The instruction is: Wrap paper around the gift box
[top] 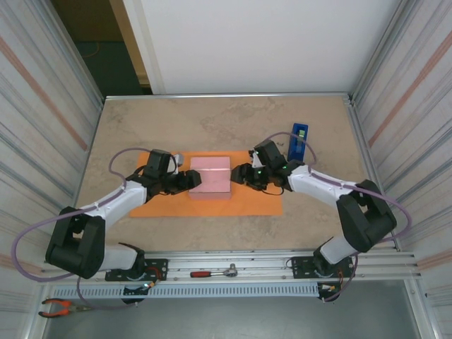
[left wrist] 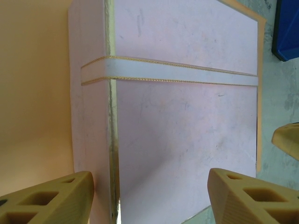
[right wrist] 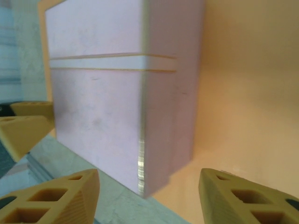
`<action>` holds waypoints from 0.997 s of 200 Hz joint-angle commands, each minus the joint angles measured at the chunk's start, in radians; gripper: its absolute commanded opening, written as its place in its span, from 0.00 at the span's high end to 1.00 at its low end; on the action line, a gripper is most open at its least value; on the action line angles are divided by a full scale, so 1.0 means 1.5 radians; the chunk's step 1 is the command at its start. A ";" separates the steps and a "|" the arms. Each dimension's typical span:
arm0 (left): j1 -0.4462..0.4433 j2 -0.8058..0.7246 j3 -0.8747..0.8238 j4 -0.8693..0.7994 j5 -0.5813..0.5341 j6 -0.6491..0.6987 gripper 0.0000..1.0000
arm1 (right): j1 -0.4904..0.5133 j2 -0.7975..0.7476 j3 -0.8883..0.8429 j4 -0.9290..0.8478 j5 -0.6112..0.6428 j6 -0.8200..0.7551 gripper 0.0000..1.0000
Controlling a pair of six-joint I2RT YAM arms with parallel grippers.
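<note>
Plainly, gift box (top: 210,176) rests on paper (top: 254,205).

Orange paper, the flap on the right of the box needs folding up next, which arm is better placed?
Right. The right claw, open, hovers over that side of the paper, beside the pink box; the left claw sits across the box, probably a longer reach.

The box (top: 210,176) hid the paper's (top: 247,201) middle; the frame edge cut off a blue object (left wrist: 287,28) beyond.
</note>
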 commanded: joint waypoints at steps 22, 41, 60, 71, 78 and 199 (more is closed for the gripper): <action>0.000 -0.047 0.018 -0.017 -0.028 0.020 0.30 | -0.094 -0.092 -0.077 -0.134 0.099 -0.035 0.39; 0.000 -0.047 0.034 -0.024 -0.029 0.024 0.28 | -0.135 -0.117 -0.114 -0.158 0.109 -0.051 0.38; 0.000 -0.044 0.047 -0.023 -0.031 0.025 0.27 | -0.149 -0.133 -0.136 -0.185 0.137 -0.075 0.36; 0.000 -0.041 0.054 -0.020 -0.031 0.024 0.27 | -0.150 -0.133 -0.145 -0.197 0.152 -0.086 0.35; 0.000 -0.039 0.057 -0.017 -0.032 0.023 0.27 | -0.151 -0.130 -0.152 -0.198 0.159 -0.091 0.34; 0.000 -0.028 0.060 -0.002 -0.029 0.020 0.26 | -0.071 -0.073 -0.155 -0.117 0.125 -0.073 0.46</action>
